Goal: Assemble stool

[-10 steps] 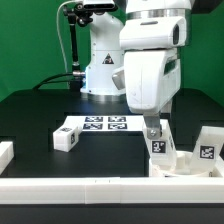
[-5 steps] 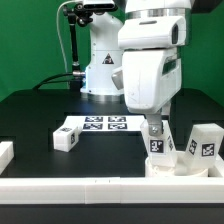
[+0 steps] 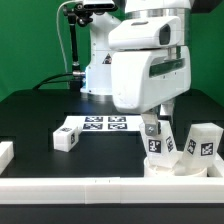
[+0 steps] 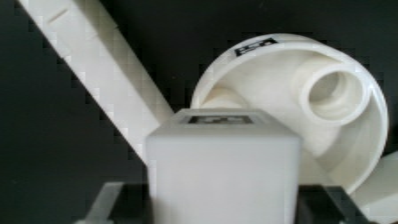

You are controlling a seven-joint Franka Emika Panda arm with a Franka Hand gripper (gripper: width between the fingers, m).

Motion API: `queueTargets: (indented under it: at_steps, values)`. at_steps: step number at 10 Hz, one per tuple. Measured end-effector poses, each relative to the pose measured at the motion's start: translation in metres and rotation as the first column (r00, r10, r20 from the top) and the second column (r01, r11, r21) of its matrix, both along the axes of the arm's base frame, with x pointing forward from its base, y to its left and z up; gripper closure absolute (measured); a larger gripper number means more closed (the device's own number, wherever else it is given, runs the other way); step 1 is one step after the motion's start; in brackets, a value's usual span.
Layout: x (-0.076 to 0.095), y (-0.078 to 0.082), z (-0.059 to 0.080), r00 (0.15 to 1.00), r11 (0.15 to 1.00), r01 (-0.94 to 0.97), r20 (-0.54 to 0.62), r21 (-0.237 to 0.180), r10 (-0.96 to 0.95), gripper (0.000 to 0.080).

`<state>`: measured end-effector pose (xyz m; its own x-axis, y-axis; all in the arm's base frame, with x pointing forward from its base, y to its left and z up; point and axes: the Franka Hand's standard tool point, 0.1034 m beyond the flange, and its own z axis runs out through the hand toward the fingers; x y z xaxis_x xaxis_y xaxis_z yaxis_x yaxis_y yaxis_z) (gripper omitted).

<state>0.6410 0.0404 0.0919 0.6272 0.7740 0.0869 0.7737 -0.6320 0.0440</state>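
A robot arm's end effector (image 3: 153, 128) is closed on the flat sides of a short, blocky white leg (image 3: 157, 144). It holds the leg slightly tilted, standing in the thick round seat (image 3: 186, 167) lying on the black bench (image 3: 40, 115). A second leg (image 3: 205, 143) stands right at the seat's edge, and a third leg (image 3: 67, 138) lies well apart from the seat. The parts look like stiff, light, smooth plastic that probably slips easily, so the leg's flat faces are the place to grip. A raised round socket (image 4: 338, 97) sits on the seat.
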Motion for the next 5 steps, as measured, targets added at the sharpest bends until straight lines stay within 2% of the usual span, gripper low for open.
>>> queueTargets:
  at_steps: [3,5]
  values:
    - [-0.001,0.01,0.0,0.949,0.948,0.316,-0.017,0.028,-0.315,0.0459]
    - [-0.001,0.014,-0.001,0.861,0.859,0.509,-0.031,0.046,-0.508,0.0459]
